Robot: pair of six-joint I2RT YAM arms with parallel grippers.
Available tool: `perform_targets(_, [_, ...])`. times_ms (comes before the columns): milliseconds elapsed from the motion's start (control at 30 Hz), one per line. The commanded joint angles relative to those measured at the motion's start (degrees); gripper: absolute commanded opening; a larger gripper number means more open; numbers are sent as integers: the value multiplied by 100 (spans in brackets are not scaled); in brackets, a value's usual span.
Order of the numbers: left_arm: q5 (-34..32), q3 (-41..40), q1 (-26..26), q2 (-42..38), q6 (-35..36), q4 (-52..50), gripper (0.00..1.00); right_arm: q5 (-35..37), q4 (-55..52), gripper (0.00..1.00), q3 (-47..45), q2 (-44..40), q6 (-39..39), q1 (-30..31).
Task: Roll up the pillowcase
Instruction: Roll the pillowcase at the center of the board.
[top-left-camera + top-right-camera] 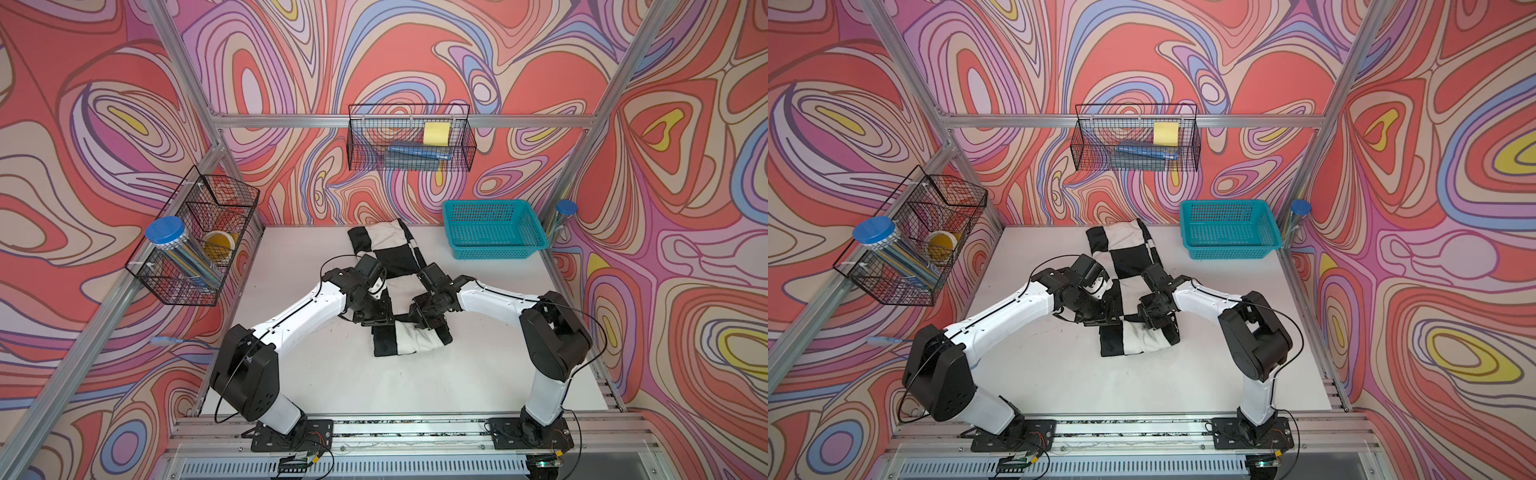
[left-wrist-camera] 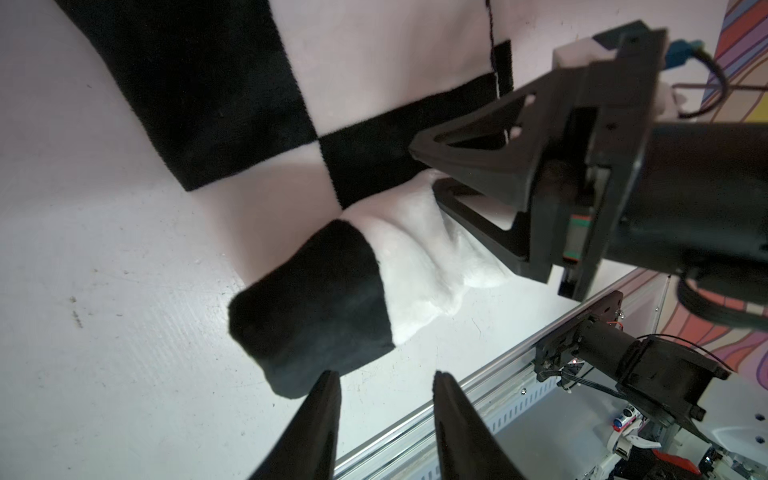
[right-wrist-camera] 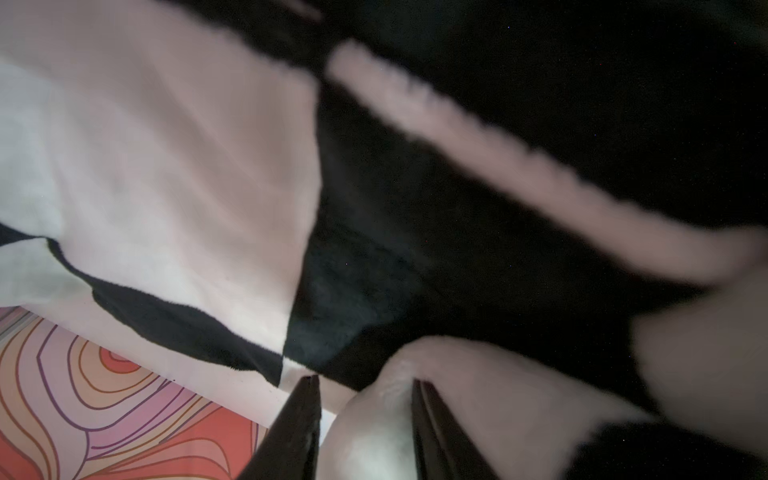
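We're mid-roll: left fingers (image 2: 320, 415) parted and empty at the pillowcase's (image 1: 388, 251) six-o'clock end. Right fingers (image 3: 299, 424) straddle fabric, grip unclear. Next we regrip and roll toward twelve.

White table (image 1: 332, 374): checkered pillowcase (image 1: 386, 257) mid, teal basket (image 1: 490, 249) far right corner

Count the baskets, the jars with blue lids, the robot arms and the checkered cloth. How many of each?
Wire baskets: 2, on the side wall and on the back wall
Plastic basket: 1
Blue-lid jars: 2, one in the side wire basket, one near the plastic basket
Robot arms: 2, left arm, right arm
Pillowcase: 1
Total: 8
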Motion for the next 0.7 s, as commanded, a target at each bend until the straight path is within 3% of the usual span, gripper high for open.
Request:
perform_targets(0, [249,91,-8,327,57,286,31,-100,281,38,197,180,-384,-185])
perform_targets(67, [250,162,-8,654,-90,447,22,-137,319,38,356,370,-593,-278])
perform_targets(267, [249,420,-8,1602,-194,554,12,-141,255,37,559,576,-963,-461])
perform_targets(500, [58,389,-16,2060,-271,762,10,-146,409,36,497,321,-1016,-523])
perform_targets(667, [-29,397,-16,2279,-452,939,9,76,-731,45,809,-518,-1488,-429])
